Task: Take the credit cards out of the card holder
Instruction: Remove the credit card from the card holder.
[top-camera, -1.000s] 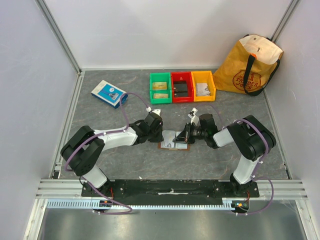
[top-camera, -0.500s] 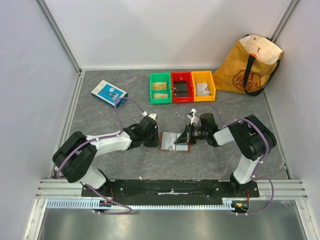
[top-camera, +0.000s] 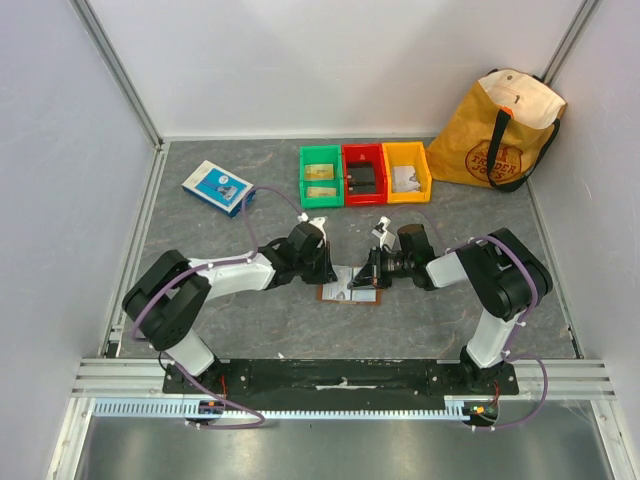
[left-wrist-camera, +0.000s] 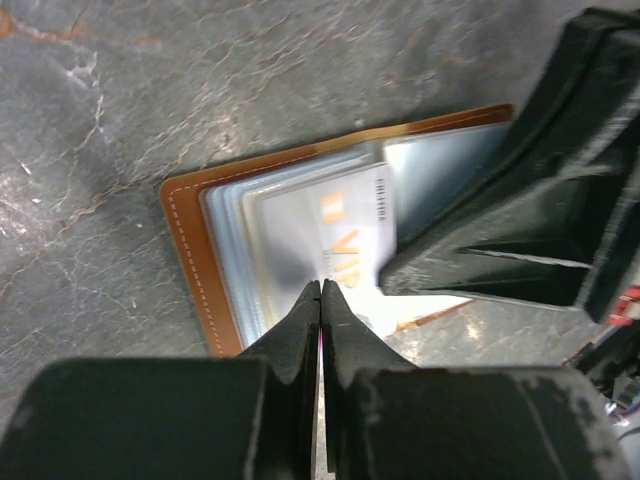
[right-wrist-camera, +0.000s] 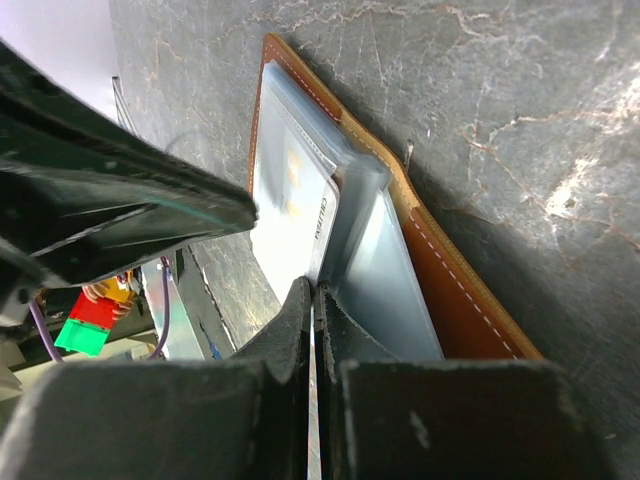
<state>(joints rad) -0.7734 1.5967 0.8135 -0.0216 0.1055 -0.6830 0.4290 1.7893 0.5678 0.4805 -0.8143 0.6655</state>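
The card holder (top-camera: 350, 290) lies open on the counter (top-camera: 250, 330), directly under both sets of fingers, which meet over it from opposite sides. The left fingers (left-wrist-camera: 318, 292) are pressed together, with their tips at the near edge of the top card (left-wrist-camera: 330, 215). Whether a sliver of plastic is caught between them cannot be told. The right fingers (right-wrist-camera: 312, 290) are also together. Their tips are at the edge of that same card, near the middle of the holder.

The step in hand looks like getting a first purchase on the top card. To do it well, the right fingers should pin the holder flat so it does not skid. The left fingers then need to part slightly, catch only the card's free edge, and draw it out along the line of the sleeve, not upward. The risk is pinching sleeve and card together, which would drag the whole holder along.

The card is pale and glossy, with a small orange mark and grey lettering along the edge farthest from the left fingertips. It sits in a stack of translucent blue-grey pockets, framed by tan leather with white stitching.
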